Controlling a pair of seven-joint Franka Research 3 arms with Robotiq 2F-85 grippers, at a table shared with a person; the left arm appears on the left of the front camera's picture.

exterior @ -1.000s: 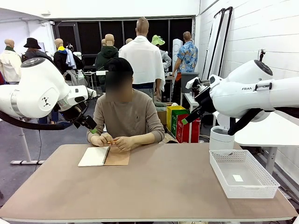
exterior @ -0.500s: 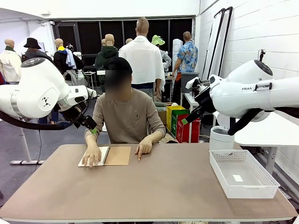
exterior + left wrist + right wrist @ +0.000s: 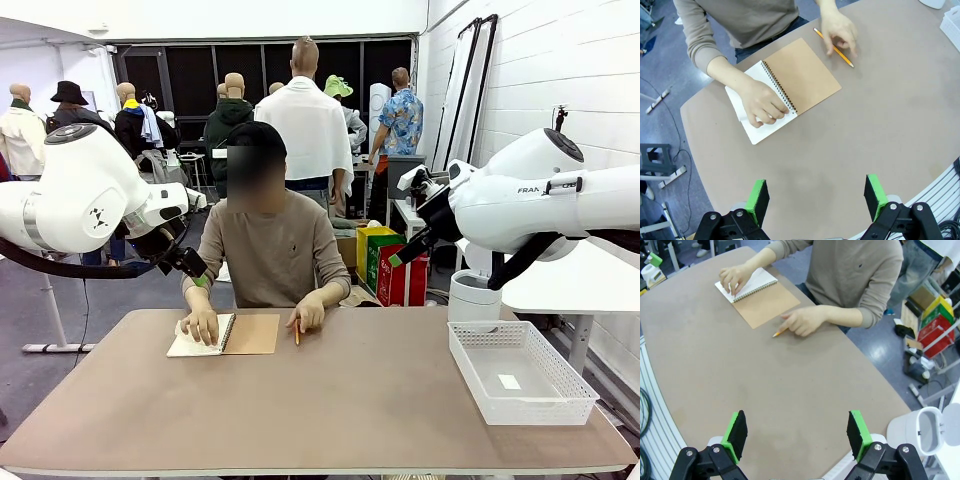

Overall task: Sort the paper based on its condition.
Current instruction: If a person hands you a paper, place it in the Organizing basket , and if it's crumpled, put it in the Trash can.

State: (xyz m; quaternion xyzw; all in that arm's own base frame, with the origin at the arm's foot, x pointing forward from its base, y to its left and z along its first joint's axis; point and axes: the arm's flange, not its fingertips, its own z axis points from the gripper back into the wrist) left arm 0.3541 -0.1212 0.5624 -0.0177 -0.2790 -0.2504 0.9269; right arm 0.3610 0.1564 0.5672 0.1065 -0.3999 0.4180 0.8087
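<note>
Left gripper [image 3: 815, 196] and right gripper [image 3: 797, 432] hung above the desk [image 3: 350, 400], fingers apart and empty, presumably awaiting paper. The person's hand [image 3: 201, 326] pressed the notebook [image 3: 802, 75] page [image 3: 762, 134], probably to tear it. One paper scrap [image 3: 509, 381] lay in the basket [image 3: 466, 360].

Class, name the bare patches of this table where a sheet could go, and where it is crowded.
Bare: the table's middle between notebook and basket, and its near edge. Crowded: the far left, where one hand presses the notebook and another touches the pencil.
</note>
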